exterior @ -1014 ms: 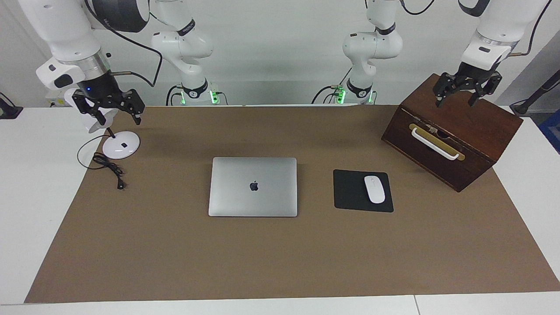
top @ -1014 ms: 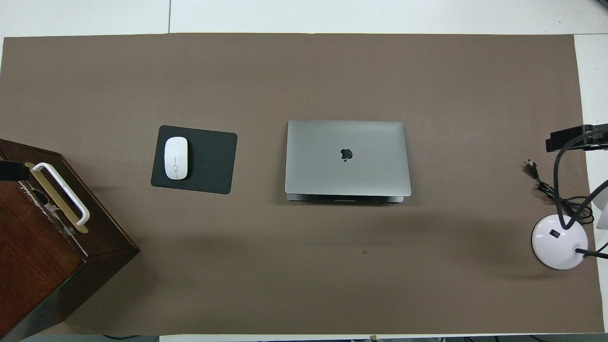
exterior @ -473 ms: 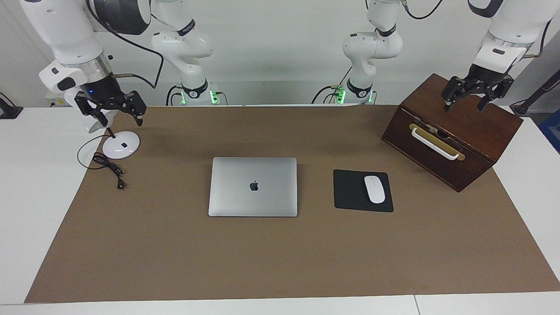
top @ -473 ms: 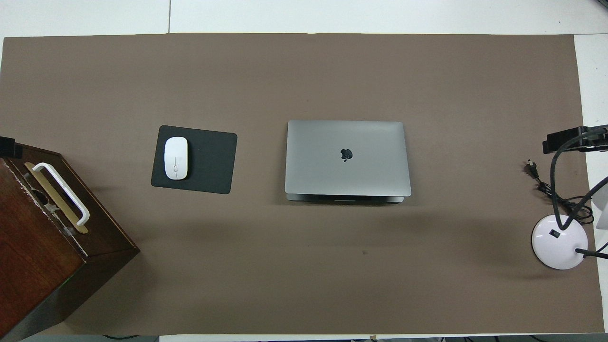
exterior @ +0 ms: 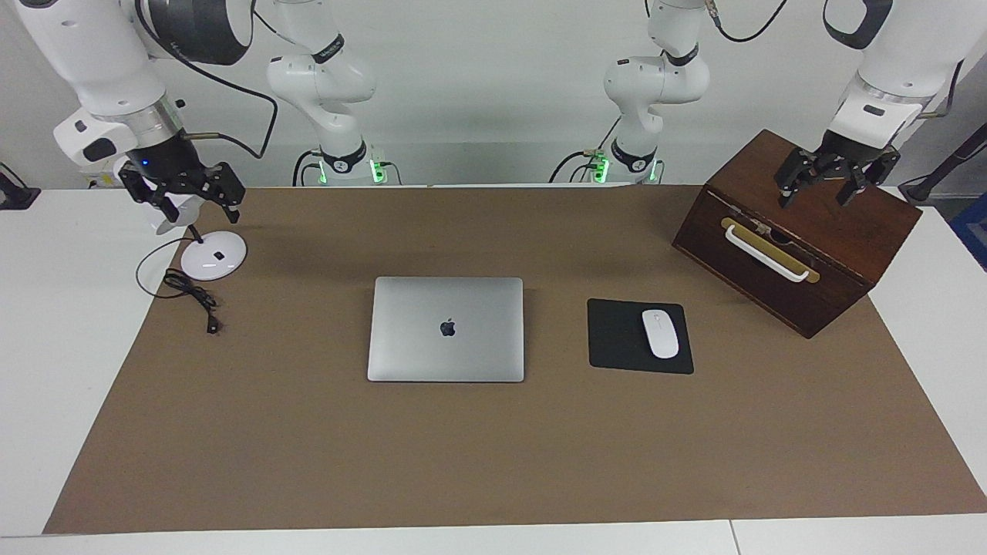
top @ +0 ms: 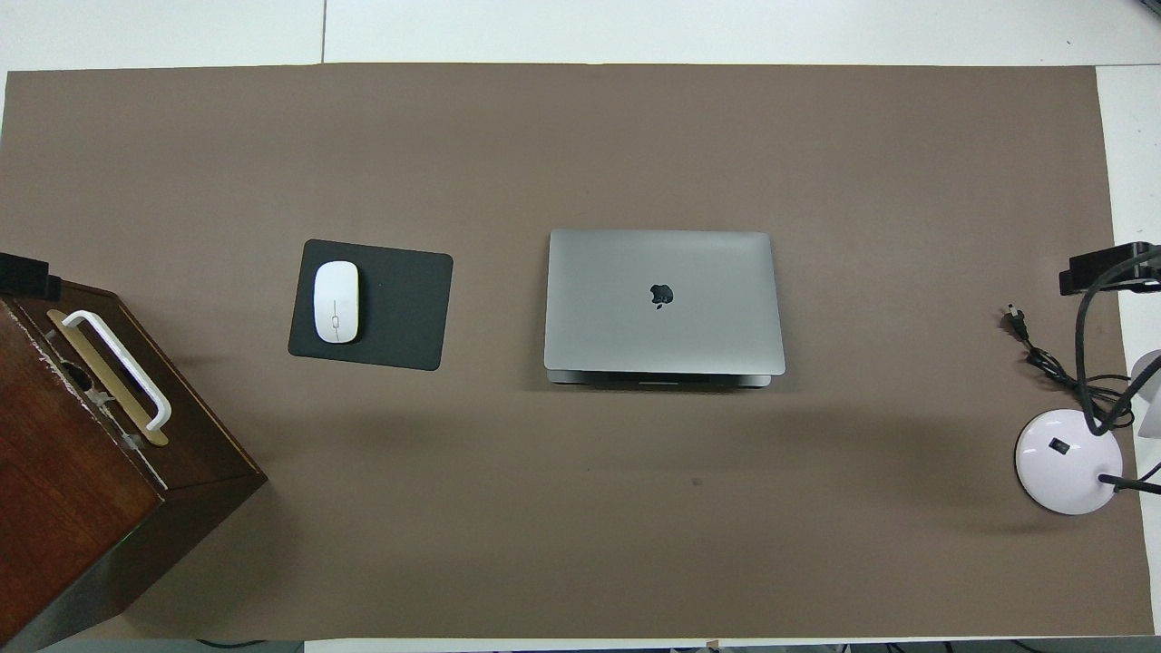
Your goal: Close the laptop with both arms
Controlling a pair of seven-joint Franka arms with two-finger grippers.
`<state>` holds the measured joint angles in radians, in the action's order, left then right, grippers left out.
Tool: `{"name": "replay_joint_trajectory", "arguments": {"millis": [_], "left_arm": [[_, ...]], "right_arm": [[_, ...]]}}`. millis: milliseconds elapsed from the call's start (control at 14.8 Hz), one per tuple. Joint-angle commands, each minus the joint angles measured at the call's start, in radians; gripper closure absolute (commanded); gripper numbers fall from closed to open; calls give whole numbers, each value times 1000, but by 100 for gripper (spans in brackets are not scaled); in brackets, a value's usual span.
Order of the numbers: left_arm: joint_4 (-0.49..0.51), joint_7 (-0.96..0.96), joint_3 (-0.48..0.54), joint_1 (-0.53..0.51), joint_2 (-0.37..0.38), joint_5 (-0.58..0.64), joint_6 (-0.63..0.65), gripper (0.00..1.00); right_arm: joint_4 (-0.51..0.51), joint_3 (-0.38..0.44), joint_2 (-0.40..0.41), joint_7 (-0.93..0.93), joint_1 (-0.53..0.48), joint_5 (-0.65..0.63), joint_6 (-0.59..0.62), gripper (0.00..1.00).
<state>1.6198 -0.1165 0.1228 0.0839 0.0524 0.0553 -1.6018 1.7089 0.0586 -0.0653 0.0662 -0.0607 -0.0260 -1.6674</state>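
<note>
Laptop (exterior: 446, 329) lies flat on the brown mat (exterior: 493, 455) in the middle of the surface, lid down with the logo showing, beside the black mouse pad (exterior: 617, 339) and white mouse (exterior: 660, 333). Over the last second nothing on the mat has shifted; only the arms have drawn a little outward, toward their own ends. I judge the closing done and the arms hovering nearly in place. Left claw (exterior: 823, 182) hangs above the wooden box (exterior: 840, 231) at its end, fingers spread wide, holding and touching nothing. Right claw (exterior: 179, 196) hangs above the white lamp base (exterior: 213, 255) at the other end, likewise wide apart and empty, well clear of the laptop.
</note>
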Motion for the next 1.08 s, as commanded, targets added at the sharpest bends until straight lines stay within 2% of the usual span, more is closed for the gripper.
{"name": "replay_joint_trajectory", "arguments": {"millis": [0, 338, 473, 1014], "left_arm": [[23, 5, -8, -12, 4, -14, 11, 0], [22, 20, -8, -9, 0, -23, 6, 0], [22, 82, -8, -6, -2, -37, 2, 0], [31, 80, -9, 0, 1, -38, -15, 0]], "right_arm": [[24, -8, -16, 21, -33, -2, -2, 0], [55, -19, -36, 11, -25, -2, 3, 0], [54, -22, -36, 9, -25, -2, 2, 0], [54, -39, -36, 12, -24, -2, -2, 0]]}}
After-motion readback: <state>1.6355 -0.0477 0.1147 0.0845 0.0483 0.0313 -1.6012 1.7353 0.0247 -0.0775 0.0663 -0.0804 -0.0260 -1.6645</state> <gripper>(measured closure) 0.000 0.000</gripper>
